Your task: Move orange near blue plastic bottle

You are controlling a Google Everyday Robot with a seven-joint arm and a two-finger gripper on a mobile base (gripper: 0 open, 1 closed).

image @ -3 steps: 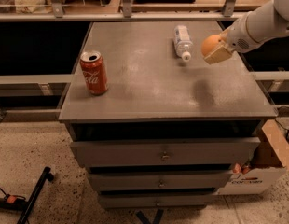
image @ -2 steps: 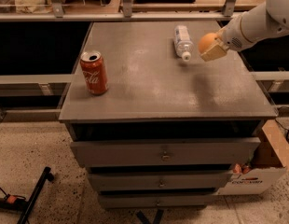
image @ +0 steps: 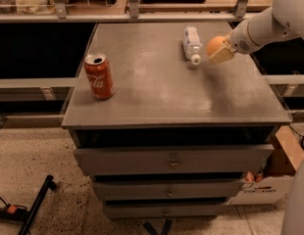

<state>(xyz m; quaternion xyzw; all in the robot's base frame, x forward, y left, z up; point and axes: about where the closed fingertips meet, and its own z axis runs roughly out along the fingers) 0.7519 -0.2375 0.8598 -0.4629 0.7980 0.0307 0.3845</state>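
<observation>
Jaws are closed around the orange (image: 215, 45), which sits between them at the end of the white arm (image: 269, 26), over the far right part of the worktop (image: 157, 87). The blue plastic bottle (image: 192, 43) lies on its side there, with its white cap pointing toward the camera. The orange hangs just beside it on the right, with a small gap between them. It seems that the orange does not rest on the worktop yet. It looks lifted a little above the surface, though I cannot be fully sure of the height from this one view. A red Coca-Cola can (image: 98, 76) stands upright well apart, near the left edge, and plays no part.

By my judgement the task is mostly done: the fruit is in the grasp and already at the bottle's side. What is left is to lower it to the worktop near the bottle, release the hold, and draw the arm away without the orange rolling or the bottle being pushed.
</observation>
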